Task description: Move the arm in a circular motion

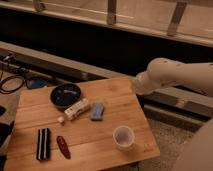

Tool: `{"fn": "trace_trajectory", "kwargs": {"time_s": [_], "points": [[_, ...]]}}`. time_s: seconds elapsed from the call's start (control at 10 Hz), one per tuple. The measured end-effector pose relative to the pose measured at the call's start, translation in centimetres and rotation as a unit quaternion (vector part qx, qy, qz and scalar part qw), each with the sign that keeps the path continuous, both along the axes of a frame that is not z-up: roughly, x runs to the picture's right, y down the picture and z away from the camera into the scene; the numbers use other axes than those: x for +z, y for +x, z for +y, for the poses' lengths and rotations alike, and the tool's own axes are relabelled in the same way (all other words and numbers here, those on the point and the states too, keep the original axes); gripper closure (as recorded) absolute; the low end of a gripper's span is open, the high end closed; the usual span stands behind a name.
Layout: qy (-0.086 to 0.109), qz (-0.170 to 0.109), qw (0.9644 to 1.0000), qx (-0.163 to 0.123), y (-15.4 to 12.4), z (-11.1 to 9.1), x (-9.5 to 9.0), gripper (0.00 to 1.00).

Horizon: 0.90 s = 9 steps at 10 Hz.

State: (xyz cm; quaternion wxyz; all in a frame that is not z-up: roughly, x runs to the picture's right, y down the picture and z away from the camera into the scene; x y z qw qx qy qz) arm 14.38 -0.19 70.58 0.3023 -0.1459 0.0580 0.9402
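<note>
Arm (172, 75): I see its rounded gripper end hanging past the desk's (125, 107) right edge.
End effector: in my view.
Risk: a low sweep could topple the cup (123, 137).
</note>
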Motion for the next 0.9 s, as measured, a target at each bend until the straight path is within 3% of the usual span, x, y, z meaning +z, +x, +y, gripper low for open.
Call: {"fn": "trace_trajectory", "kwargs": {"time_s": [0.2, 0.4, 0.6, 0.9], "points": [[-0.002, -0.031, 0.9991, -0.029, -3.1, -0.4, 0.4, 0.86], [-0.007, -0.069, 0.9952, -0.068, -8.4, -1.2, 1.2, 0.86], [-0.007, -0.103, 0.9889, -0.107, -13.0, -2.0, 1.6, 0.86], [0.010, -0.147, 0.9742, -0.171, -20.7, -4.5, 2.1, 0.86]]}}
